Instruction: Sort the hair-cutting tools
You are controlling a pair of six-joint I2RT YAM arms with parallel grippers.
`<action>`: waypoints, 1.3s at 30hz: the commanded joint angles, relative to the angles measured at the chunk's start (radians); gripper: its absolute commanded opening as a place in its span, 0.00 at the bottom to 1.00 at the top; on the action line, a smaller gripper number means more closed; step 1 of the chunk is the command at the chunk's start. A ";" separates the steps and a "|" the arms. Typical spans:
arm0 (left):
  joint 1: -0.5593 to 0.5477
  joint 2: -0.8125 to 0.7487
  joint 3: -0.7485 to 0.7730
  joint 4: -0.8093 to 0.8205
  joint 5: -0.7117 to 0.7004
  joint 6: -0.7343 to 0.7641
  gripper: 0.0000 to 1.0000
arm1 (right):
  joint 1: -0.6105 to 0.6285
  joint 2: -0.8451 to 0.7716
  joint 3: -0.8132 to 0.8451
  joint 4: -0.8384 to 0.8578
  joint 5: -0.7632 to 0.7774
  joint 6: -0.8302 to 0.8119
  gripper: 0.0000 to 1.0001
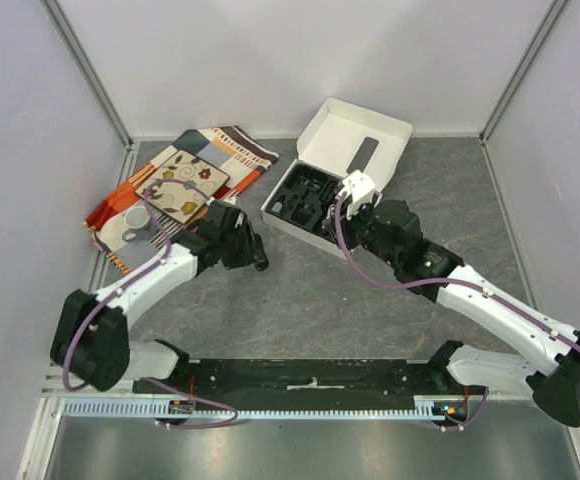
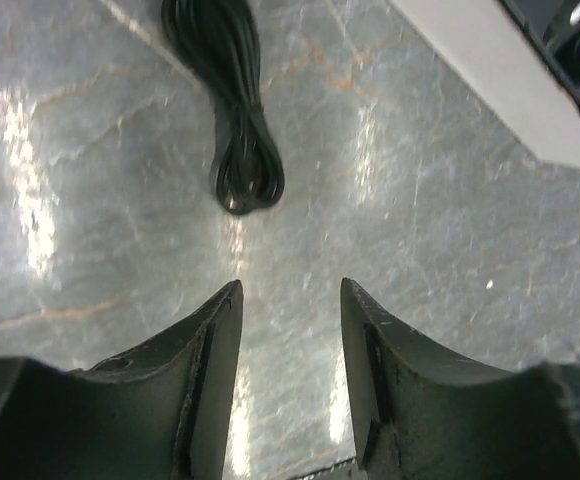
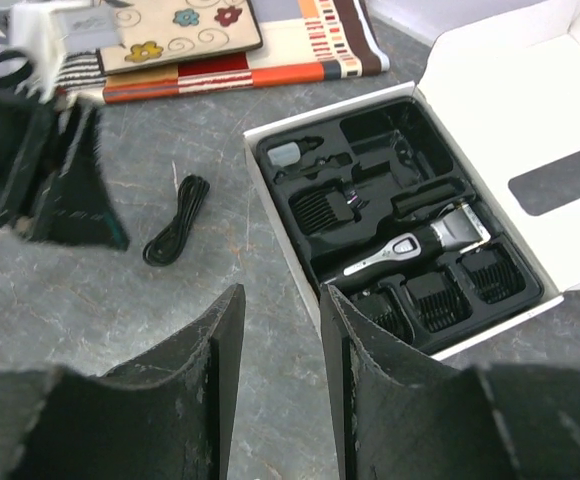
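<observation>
The black-and-silver clipper point(image 3: 415, 245) lies in the black moulded tray of the open white box point(image 3: 530, 75), with squarish comb attachments point(image 3: 435, 296) in front of it and another comb point(image 3: 320, 208) behind. A coiled black cord point(image 3: 175, 222) lies on the table left of the box; it also shows in the left wrist view point(image 2: 238, 120). My left gripper point(image 2: 290, 285) is open and empty, low over the table just short of the cord. My right gripper point(image 3: 282, 290) is open and empty above the table by the box's near left edge.
A patterned cloth point(image 1: 185, 175) lies at the back left with a white cup point(image 1: 135, 222) on it. The box point(image 1: 340, 135) stands at the back centre, lid open. In the top view, my left gripper point(image 1: 250, 250) and right gripper point(image 1: 348, 200) flank the box's front corner.
</observation>
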 commanded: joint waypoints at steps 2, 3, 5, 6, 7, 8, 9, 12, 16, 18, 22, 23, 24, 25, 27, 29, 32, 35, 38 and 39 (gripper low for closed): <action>-0.002 0.186 0.153 0.042 -0.089 0.005 0.52 | 0.023 -0.054 -0.045 0.037 0.012 0.013 0.43; 0.000 0.210 0.185 0.038 -0.101 0.008 0.52 | 0.026 -0.059 -0.057 0.037 0.012 0.015 0.43; -0.002 0.254 0.207 0.038 -0.113 0.008 0.52 | 0.034 -0.064 -0.068 0.037 0.009 0.015 0.43; -0.002 0.295 0.224 0.038 -0.127 0.008 0.53 | 0.036 -0.065 -0.075 0.038 0.008 0.016 0.43; 0.000 0.314 0.233 0.036 -0.133 0.008 0.53 | 0.039 -0.070 -0.081 0.040 0.006 0.018 0.43; 0.000 0.331 0.241 0.038 -0.139 0.008 0.54 | 0.040 -0.073 -0.086 0.043 0.003 0.018 0.43; 0.000 0.363 0.253 0.035 -0.152 0.006 0.54 | 0.042 -0.077 -0.097 0.045 0.001 0.019 0.44; 0.000 0.406 0.276 0.035 -0.167 0.003 0.55 | 0.045 -0.082 -0.115 0.055 -0.005 0.016 0.43; 0.000 0.453 0.310 0.029 -0.196 0.008 0.57 | 0.046 -0.081 -0.128 0.061 -0.015 0.010 0.44; 0.000 0.477 0.331 0.022 -0.208 0.011 0.57 | 0.048 -0.078 -0.132 0.062 -0.020 0.008 0.43; 0.000 0.535 0.356 0.022 -0.224 0.009 0.56 | 0.048 -0.081 -0.140 0.058 -0.023 0.001 0.43; 0.000 0.553 0.362 0.022 -0.222 0.008 0.55 | 0.048 -0.081 -0.141 0.057 -0.025 -0.005 0.44; 0.000 0.561 0.365 0.024 -0.222 0.008 0.54 | 0.046 -0.079 -0.144 0.051 -0.025 -0.008 0.44; 0.000 0.570 0.369 0.025 -0.222 0.008 0.53 | 0.048 -0.079 -0.146 0.048 -0.023 -0.011 0.43; 0.000 0.590 0.377 0.025 -0.228 0.011 0.50 | 0.046 -0.079 -0.149 0.043 -0.023 -0.013 0.43; 0.000 0.605 0.382 0.024 -0.228 0.014 0.46 | 0.048 -0.082 -0.152 0.040 -0.028 -0.015 0.43; 0.000 0.612 0.380 0.024 -0.222 0.017 0.29 | 0.048 -0.082 -0.154 0.039 -0.029 -0.015 0.43; 0.000 0.595 0.377 0.021 -0.213 0.017 0.09 | 0.048 -0.081 -0.154 0.038 -0.029 -0.015 0.43; 0.000 0.544 0.359 0.018 -0.213 0.017 0.02 | 0.048 -0.076 -0.154 0.037 -0.029 -0.013 0.43; 0.000 0.528 0.356 0.012 -0.210 0.017 0.02 | 0.048 -0.076 -0.154 0.037 -0.032 -0.012 0.43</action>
